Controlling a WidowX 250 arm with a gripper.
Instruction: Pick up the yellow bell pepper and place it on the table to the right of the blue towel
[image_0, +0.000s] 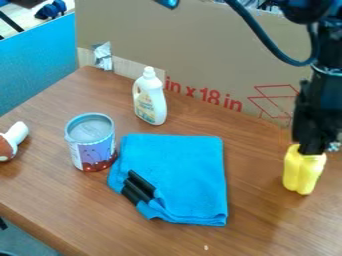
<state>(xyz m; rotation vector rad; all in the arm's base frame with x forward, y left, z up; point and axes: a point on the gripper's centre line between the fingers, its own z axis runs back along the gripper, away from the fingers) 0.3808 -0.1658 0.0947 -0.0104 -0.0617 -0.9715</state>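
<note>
Pincer (312, 149), grip cannot be told; yellow lobed object (302, 172) directly beneath, upright on counter (73, 205), liable to topple if knocked sideways.

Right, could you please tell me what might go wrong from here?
The claw is right at the top of the upright yellow object, so a sideways nudge might tip it. The black sticks lie at a corner of the blue cloth; tugging the cloth could shift them, and perhaps jostle the can close beside it.

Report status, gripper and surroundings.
Gripper at top of yellow object, grasp unconfirmed. Object at view's right. Blue cloth nearest obstacle, apart from both.
</note>
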